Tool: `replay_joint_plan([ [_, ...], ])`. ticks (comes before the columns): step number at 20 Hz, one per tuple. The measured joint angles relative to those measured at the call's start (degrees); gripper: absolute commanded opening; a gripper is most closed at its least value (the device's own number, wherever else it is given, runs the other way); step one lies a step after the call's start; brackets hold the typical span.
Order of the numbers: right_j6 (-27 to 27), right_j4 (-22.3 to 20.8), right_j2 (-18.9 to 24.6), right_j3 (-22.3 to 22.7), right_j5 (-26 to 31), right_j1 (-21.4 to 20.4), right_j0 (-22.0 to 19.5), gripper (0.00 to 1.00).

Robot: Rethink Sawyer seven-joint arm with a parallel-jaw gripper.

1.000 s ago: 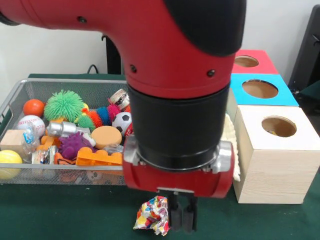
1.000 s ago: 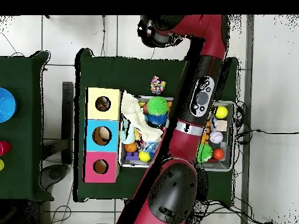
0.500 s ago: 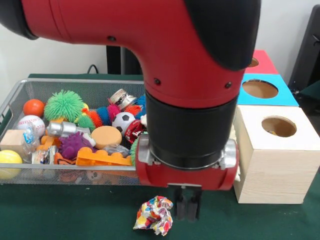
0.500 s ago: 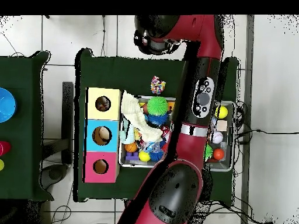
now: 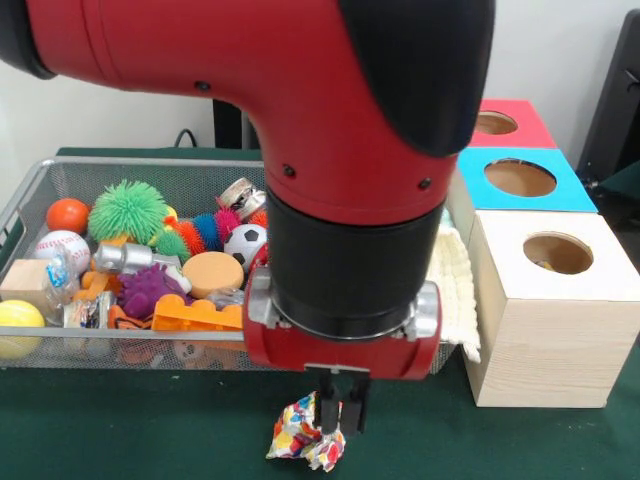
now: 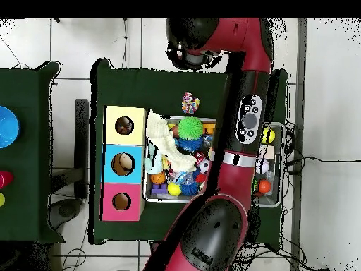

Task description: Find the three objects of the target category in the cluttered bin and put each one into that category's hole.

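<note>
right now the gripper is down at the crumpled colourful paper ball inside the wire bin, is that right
Not quite. The gripper is well above the table, not down at the crumpled colourful paper ball, and the ball lies on the green table, outside the wire bin, in front of its near wall. The front view shows this.

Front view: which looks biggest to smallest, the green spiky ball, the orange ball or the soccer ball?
1. Green spiky ball, clearly largest.
2. Orange ball and soccer ball look about alike; the arm partly hides the soccer ball, so I won't rank them.
</note>
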Motion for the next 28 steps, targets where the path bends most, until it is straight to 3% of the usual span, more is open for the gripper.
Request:
replay_joint_plan([
  [28,0.00,0.98,-5.35,0.03,2.97,1.36,-0.41,0.00],
])
